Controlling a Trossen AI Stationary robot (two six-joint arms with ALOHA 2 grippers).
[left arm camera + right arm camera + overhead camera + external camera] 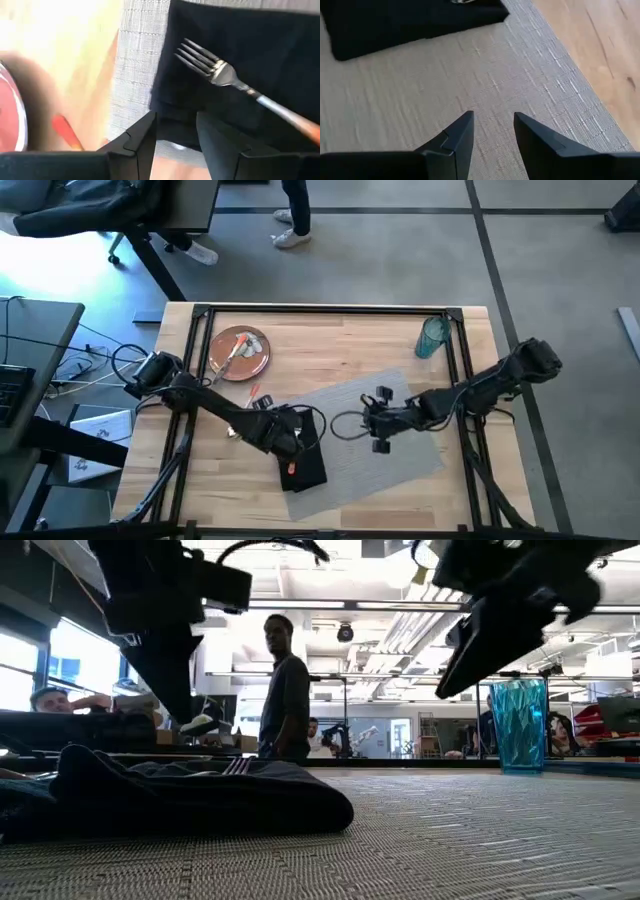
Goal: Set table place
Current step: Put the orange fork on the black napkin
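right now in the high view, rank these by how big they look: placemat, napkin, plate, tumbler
1. Grey placemat, widest by far.
2. Black napkin and orange-brown plate: near alike, and the left arm covers part of the napkin, so no ranking between them.
3. Teal tumbler, smallest.

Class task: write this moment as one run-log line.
left gripper: open over napkin | fork: on napkin | right gripper: open over placemat

Fork [225,75] flat on black napkin [305,455], napkin on grey placemat [400,450].
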